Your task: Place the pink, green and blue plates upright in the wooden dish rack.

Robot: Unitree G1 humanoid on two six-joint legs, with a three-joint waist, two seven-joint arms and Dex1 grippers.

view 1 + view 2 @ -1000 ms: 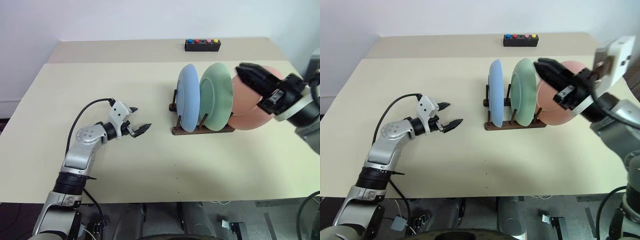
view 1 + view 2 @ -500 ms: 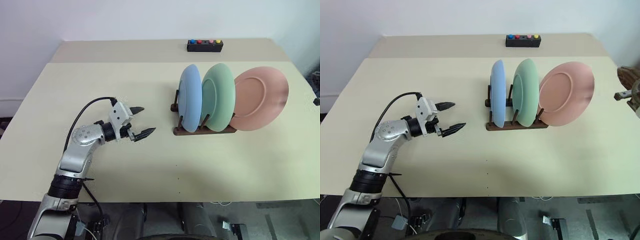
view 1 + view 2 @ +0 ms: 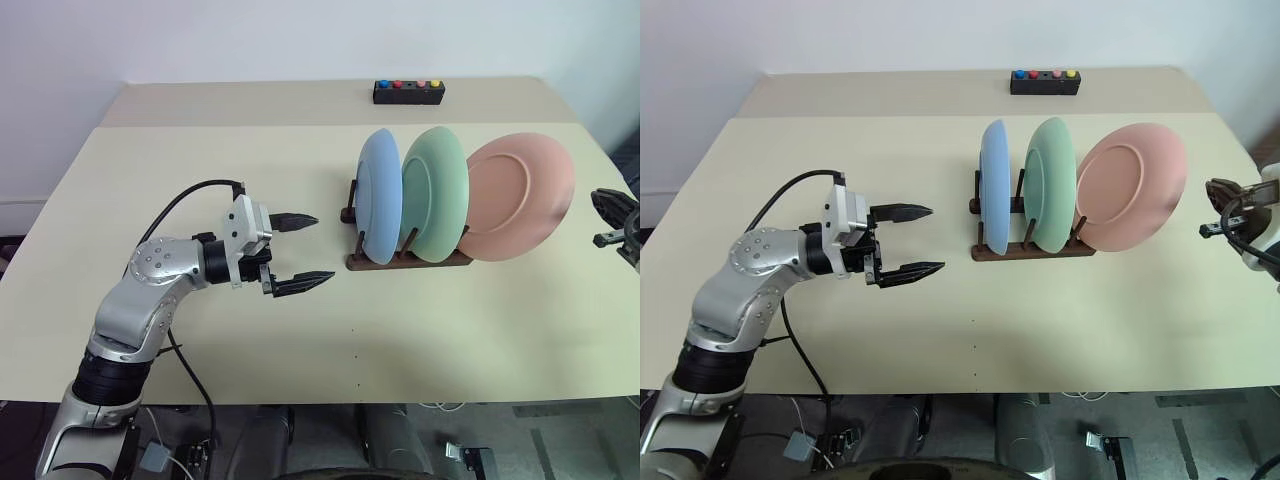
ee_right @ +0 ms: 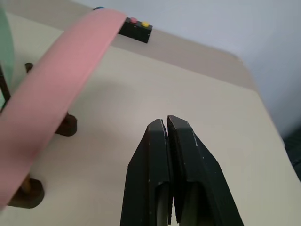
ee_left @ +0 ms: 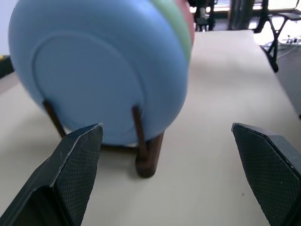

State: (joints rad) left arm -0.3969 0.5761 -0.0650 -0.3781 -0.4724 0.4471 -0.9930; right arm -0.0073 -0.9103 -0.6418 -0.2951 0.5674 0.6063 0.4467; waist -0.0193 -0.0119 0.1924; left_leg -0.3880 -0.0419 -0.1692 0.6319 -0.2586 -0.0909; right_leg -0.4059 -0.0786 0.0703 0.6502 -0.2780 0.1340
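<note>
All three plates sit in the wooden dish rack [image 3: 405, 260] near the table's [image 3: 200, 150] far right: blue plate [image 3: 380, 195] and green plate [image 3: 435, 190] upright, pink plate [image 3: 520, 195] leaning far over at the end slot. Left gripper [image 3: 300, 250] wide, empty; right gripper [image 4: 167, 136] closed, empty, clear of the pink plate. Task looks nearly complete.

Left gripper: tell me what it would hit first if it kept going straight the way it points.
Probably the blue plate in the wooden dish rack: the left gripper, fingers open, points level at its face. Exact height is hard to judge.

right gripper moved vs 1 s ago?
Yes. The right gripper, shut, was over the pink plate in the wooden dish rack; it has pulled away to the plate's right, clear of it.
</note>
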